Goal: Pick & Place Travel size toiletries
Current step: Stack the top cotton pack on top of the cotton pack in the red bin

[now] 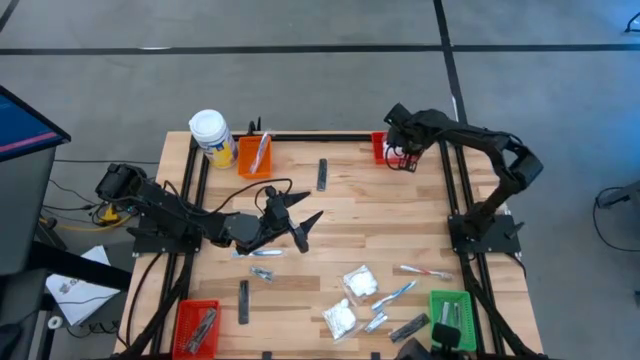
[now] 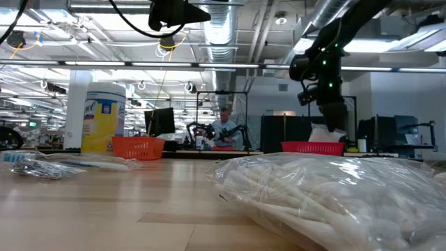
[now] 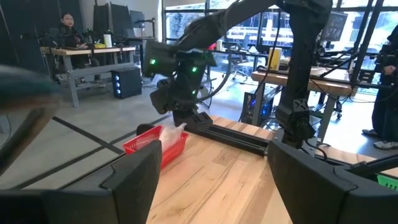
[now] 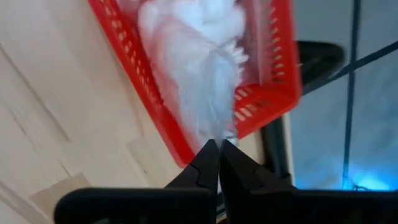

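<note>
Right gripper point(image 4: 219, 144) pinching puffy white packet point(image 4: 193, 56) — over red mesh bin point(image 4: 273, 93), left gripper point(image 1: 300, 222) apart

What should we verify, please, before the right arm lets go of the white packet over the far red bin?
1. Right gripper shut on the white puffy packet: ok, the fingertips pinch its edge.
2. Packet over the red bin: ok, most of it hangs inside the walls.
3. Packet fully resting on the bin floor: cannot tell.
4. Left gripper clear of the drop: ok, it is open above mid-table, far from the bin.
5. Items waiting: ok, two white packets and toothbrushes lie near the green bin.
</note>
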`<action>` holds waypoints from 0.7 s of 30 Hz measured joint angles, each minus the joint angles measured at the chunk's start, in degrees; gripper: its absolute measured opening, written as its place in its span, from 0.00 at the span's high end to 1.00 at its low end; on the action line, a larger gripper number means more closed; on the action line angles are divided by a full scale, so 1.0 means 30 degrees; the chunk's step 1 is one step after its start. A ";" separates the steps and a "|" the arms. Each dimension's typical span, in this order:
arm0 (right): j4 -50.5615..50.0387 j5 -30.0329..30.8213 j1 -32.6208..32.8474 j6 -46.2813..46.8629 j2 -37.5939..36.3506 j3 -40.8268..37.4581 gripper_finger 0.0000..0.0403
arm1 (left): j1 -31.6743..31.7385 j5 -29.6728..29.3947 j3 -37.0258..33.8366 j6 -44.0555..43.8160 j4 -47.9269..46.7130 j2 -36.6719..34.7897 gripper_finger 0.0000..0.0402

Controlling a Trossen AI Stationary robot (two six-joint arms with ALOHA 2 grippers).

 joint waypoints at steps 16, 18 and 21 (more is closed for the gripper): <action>0.2192 0.2519 0.0382 0.0667 0.0873 0.0000 0.91 | -0.0004 0.0000 0.0000 0.0000 -0.0277 0.0000 0.29; 0.2387 0.2509 0.0447 0.0711 0.0803 0.0000 0.89 | 0.0003 0.0000 0.0000 -0.0051 -0.0276 0.0000 0.29; 0.2432 0.2499 0.0583 0.0714 0.0800 0.0000 0.86 | 0.0003 0.0000 0.0000 -0.0058 -0.0283 0.0000 0.29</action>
